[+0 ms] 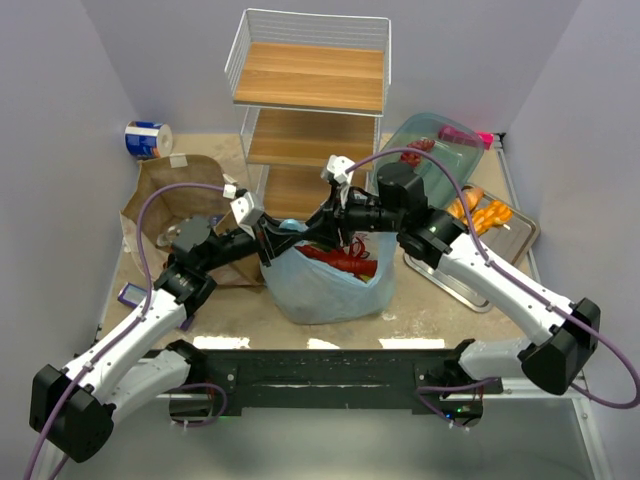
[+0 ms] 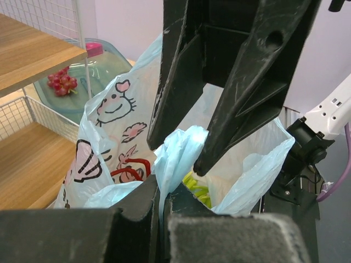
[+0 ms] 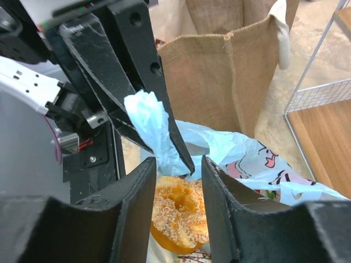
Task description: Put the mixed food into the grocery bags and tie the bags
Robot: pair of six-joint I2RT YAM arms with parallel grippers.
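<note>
The light-blue plastic bag (image 1: 330,288) stands open at the table's middle with the red lobster (image 1: 347,262) inside. My left gripper (image 1: 281,238) is shut on one twisted handle of the bag (image 2: 176,156); in the left wrist view the film is pinched between its jaws (image 2: 163,193). My right gripper (image 3: 178,174) is open, its jaws either side of that handle (image 3: 147,123), touching nothing. A sesame bread (image 3: 181,216) and the green leek (image 2: 198,189) lie in the bag. The brown paper bag (image 1: 168,195) stands at the left.
A wire rack with wooden shelves (image 1: 310,80) stands behind the bag. A teal see-through dish (image 1: 432,150) and a metal tray (image 1: 520,240) with orange breads (image 1: 482,212) are at the right. A blue-and-white roll (image 1: 148,138) is back left, a purple bar (image 1: 130,293) front left.
</note>
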